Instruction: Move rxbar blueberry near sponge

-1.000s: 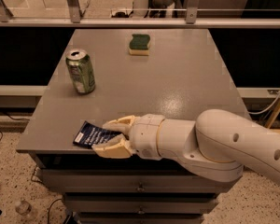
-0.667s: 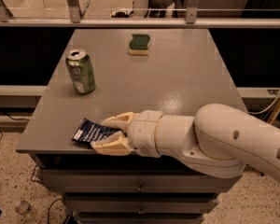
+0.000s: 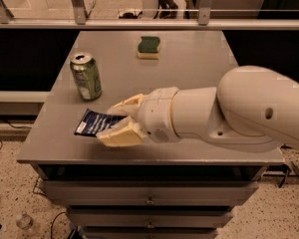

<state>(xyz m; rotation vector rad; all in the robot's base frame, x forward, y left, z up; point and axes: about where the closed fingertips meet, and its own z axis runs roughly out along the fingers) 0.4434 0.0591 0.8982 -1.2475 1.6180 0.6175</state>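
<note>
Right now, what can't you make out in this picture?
Camera view:
- Bar: right end hidden by the gripper, which sits over it at the table's front left; lettering too small to read.
- Arm: cut off by the right edge.
- Can: label blurred.

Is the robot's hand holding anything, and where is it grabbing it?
Yes. The gripper is at the right end of the rxbar blueberry, which it holds up off the table.
</note>
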